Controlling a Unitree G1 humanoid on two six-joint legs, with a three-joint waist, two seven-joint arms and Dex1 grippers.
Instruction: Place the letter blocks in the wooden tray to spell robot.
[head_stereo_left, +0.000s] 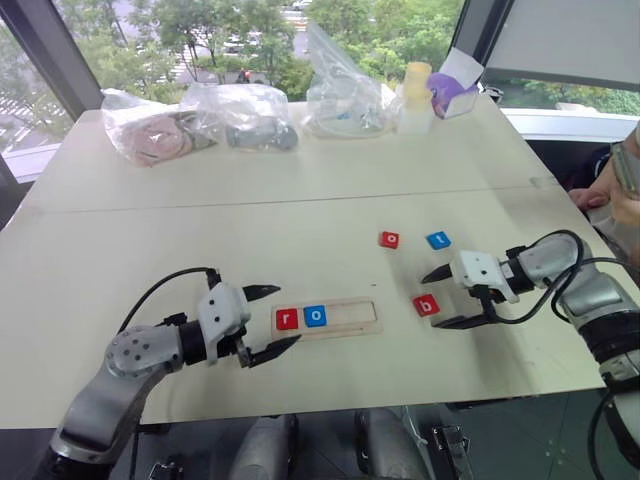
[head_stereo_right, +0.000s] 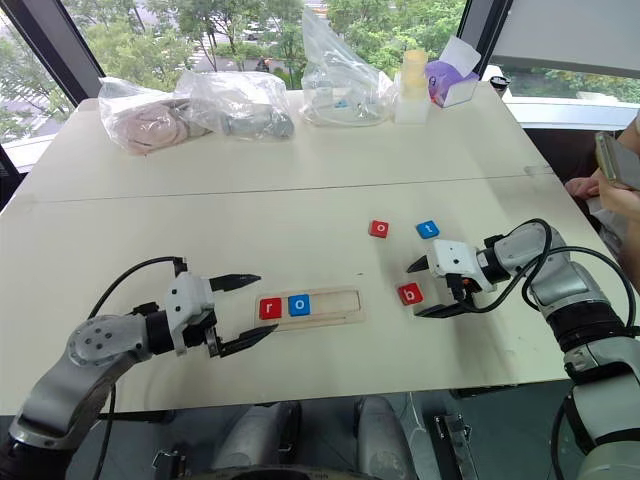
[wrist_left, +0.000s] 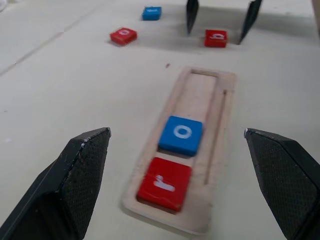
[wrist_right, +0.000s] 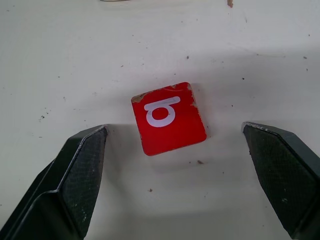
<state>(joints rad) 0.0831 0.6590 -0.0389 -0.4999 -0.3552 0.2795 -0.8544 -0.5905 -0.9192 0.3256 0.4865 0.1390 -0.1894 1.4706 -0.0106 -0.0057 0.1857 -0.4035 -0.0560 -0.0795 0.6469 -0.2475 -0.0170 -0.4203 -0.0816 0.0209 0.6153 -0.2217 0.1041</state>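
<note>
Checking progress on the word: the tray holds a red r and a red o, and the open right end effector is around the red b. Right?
One slip: the o in the wooden tray is blue, as the left wrist view shows. The r is red, and the open right end effector does bracket the red b.

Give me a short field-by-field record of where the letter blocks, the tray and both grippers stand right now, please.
tray: wooden tray on the table, three slots bare
in tray: red r block, then blue o block beside it
loose on table: red b block, red o block, blue t block
right gripper: open, fingers either side of the b block, not touching
left gripper: open, empty, at the tray's r end
</note>
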